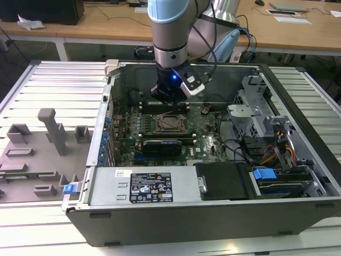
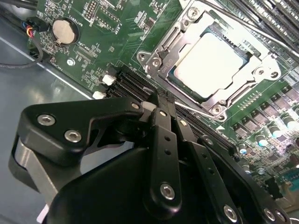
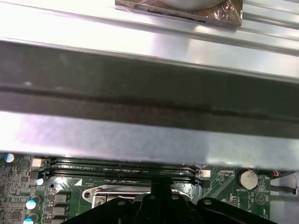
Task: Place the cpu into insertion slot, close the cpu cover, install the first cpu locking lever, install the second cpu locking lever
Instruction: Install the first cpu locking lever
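The small, flat, square cpu with its pale silvery metal top is seen seated in the square black insertion slot, near the middle of the green motherboard. The thin silvery metal cpu cover, a square frame with a large window, is laid down flat around the chip, whose top is shown through the window. Thin metal rods are seen along two sides of the frame; whether they are latched cannot be told.

Just beside the socket, above the long black memory slots, the black gripper is held with its jaws pressed together and nothing between them. Contact with the slots cannot be judged. In the first wrist view the gripper is seen close to the same slots, with a round silver coin battery off to one side and the grey metal case wall beyond.

In the exterior view the gripper is lowered into the open black computer case, just behind the socket. A long black graphics card is mounted on the near side of the socket. The case is laid on a grey ribbed table.
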Tool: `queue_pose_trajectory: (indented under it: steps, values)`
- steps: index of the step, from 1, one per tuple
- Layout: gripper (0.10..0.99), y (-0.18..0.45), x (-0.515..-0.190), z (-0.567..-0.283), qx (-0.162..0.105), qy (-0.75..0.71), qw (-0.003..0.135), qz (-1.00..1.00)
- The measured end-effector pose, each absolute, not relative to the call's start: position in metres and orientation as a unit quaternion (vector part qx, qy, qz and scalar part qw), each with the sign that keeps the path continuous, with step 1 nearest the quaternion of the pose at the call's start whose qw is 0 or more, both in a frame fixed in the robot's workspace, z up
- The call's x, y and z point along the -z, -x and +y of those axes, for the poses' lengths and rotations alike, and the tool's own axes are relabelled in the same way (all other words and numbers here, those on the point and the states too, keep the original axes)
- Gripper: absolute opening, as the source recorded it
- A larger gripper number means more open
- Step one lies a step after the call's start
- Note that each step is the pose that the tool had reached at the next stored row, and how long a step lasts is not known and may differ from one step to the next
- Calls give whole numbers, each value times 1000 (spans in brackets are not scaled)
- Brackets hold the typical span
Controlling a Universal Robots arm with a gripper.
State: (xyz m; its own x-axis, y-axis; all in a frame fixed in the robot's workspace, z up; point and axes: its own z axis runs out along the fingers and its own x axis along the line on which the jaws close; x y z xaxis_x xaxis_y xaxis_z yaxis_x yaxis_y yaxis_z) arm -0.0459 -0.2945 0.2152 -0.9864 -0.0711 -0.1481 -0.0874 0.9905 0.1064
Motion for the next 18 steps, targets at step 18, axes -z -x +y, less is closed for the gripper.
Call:
queue_pose_trajectory:
  steps: [18]
  values:
    - [106, 45, -207, -285, -48, -16, 75, 996]
